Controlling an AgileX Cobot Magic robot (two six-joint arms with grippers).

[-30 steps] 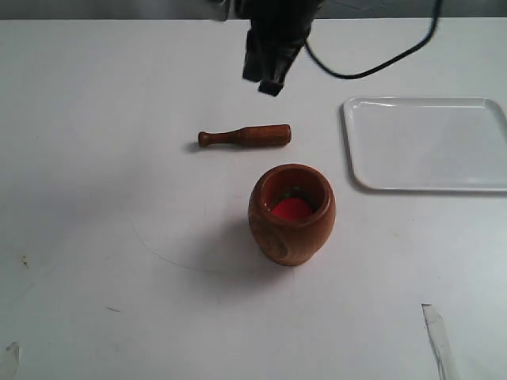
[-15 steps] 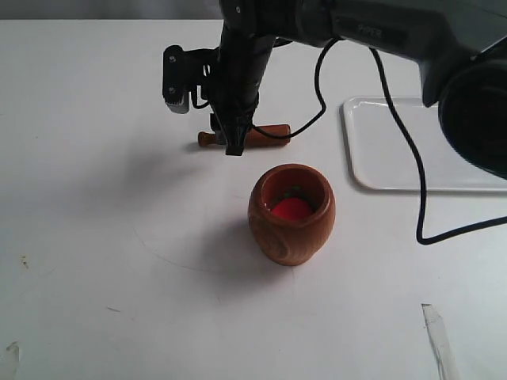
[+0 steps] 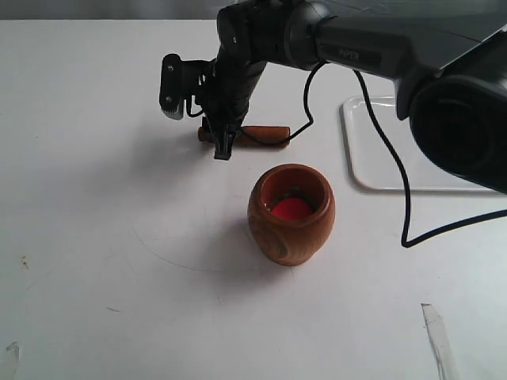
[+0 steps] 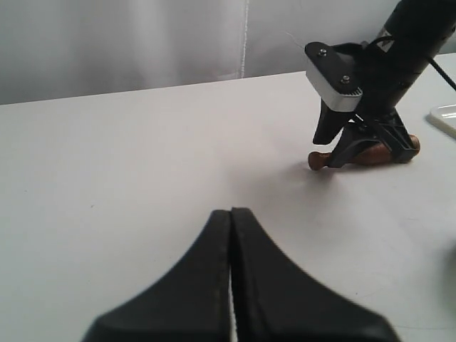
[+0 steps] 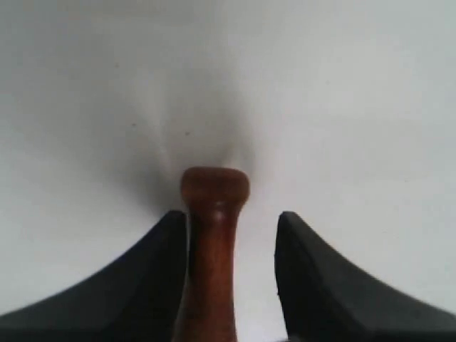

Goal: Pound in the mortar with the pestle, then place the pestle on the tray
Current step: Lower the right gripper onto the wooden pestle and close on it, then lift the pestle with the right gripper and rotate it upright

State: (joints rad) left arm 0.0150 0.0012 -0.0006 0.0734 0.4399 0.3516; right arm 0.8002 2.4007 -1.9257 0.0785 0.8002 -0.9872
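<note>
Two grippers, one pestle about to be taken.
The left gripper [image 4: 231,214] idles with jaws pressed together, empty; the right gripper [image 3: 223,149] holds its jaws apart astride the thin neck of the pestle [image 3: 265,135], which lies on the tabletop [image 3: 95,198], ready to close; the mortar [image 3: 291,229] and the tray [image 3: 372,178] stand further right.

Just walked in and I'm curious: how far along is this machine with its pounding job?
Nothing looks done yet. The short dark-brown wooden pestle lies on the table. In hand: the right gripper straddles its thin neck, jaws open. Left to do: grasp it, pound in the reddish-brown wooden mortar, then set it on the flat white tray. The left gripper is shut, off to the side.
</note>
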